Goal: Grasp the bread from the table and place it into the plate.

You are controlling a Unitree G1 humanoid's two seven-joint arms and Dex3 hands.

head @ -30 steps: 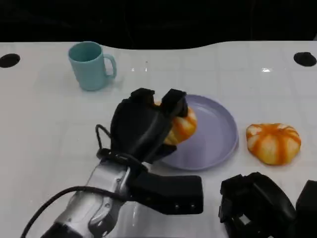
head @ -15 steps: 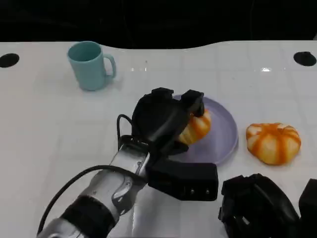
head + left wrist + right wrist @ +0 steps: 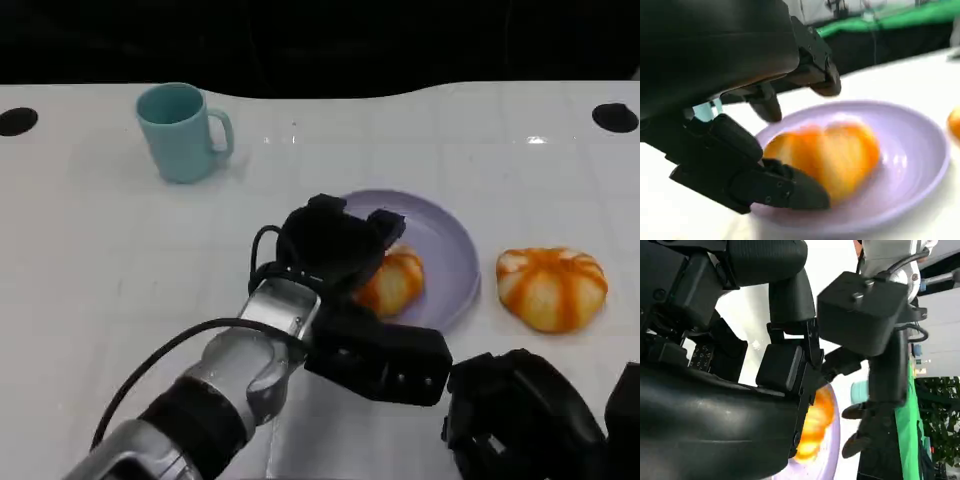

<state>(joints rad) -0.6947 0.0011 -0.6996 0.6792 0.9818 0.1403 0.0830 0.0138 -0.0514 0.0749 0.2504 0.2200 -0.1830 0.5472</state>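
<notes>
While the black left hand (image 3: 335, 245) hangs over the near-left part of the round lavender plate (image 3: 455, 250), the orange-striped bread roll (image 3: 392, 282) lies inside the plate just beyond the fingers, near the middle of the white counter (image 3: 100, 260). A second striped roll (image 3: 552, 288) sits on the counter right of the plate, a teal mug (image 3: 183, 132) near the far-left corner. The right hand (image 3: 525, 420) rests at the near edge; I cannot tell its state.

From the left wrist, the fingers (image 3: 765, 187) stand spread around the roll (image 3: 830, 152), seemingly not clamping it; it rests on the plate (image 3: 920, 145). The release looks done, so lifting clear should follow.

At the right wrist, the roll (image 3: 817, 427) glows behind the right hand's own fingers.
</notes>
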